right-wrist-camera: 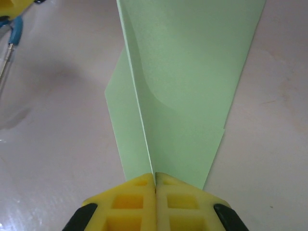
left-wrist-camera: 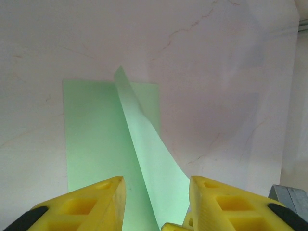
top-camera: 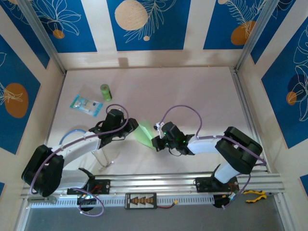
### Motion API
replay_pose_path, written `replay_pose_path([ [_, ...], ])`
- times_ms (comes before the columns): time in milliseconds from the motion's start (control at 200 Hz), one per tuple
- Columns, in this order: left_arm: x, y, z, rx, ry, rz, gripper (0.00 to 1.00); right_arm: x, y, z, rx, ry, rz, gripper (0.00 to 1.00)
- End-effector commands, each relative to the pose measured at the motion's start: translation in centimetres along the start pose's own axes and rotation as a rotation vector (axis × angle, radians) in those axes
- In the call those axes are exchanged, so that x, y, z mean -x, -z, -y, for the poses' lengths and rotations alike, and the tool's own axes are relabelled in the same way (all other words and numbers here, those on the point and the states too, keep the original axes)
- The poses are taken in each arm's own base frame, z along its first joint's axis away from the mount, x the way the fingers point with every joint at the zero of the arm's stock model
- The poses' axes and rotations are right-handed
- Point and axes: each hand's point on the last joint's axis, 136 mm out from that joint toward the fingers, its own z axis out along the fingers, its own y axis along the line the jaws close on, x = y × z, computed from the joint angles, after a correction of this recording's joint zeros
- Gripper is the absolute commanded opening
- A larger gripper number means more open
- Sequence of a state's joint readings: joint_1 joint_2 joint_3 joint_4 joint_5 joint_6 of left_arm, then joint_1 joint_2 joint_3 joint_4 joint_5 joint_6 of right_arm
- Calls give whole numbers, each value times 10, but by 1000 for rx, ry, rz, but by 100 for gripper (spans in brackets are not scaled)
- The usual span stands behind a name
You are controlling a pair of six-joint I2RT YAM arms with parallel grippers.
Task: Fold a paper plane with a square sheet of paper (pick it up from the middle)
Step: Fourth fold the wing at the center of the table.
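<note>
Square sheet of paper (right-wrist-camera: 187, 96), plain, pinched in right hand (right-wrist-camera: 155, 179).

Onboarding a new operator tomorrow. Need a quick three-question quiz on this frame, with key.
1. True or false: the left gripper is clamped on the green paper.
2. Which gripper pinches the paper's fold? A) left gripper B) right gripper
3. Fill in: near the blue-printed packet sits a small green ____.
Key: 1 false, its jaws stand apart; 2 B; 3 cylinder.
</note>
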State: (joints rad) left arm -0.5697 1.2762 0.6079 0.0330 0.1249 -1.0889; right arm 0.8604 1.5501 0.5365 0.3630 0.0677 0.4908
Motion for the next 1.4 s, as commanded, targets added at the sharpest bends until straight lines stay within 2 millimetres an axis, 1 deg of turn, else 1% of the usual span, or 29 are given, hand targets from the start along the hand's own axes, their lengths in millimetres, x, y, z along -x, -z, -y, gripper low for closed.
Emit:
replay_pose_path([
  [0, 6, 2, 1, 5, -18, 14, 39, -9, -2, -5, 74, -55, -38, 1],
  [510, 3, -4, 0, -7, 3, -3, 39, -15, 0, -1, 187, -209, -114, 1],
  [710, 2, -8, -2, -9, 18, -13, 39, -16, 1, 5, 202, -294, -148, 1],
  [1005, -4, -15, -7, -14, 46, -33, 38, -10, 2, 5, 246, -403, -184, 1],
  [1095, -4, -16, -6, -21, 51, -35, 38, -6, 0, 3, 277, -463, -185, 1],
  [1286, -5, -15, -5, -27, 53, -37, 38, -11, -8, 4, 280, -524, -200, 1],
  [1396, -6, -14, -6, -30, 51, -42, 36, -15, -10, 6, 271, -548, -207, 1],
])
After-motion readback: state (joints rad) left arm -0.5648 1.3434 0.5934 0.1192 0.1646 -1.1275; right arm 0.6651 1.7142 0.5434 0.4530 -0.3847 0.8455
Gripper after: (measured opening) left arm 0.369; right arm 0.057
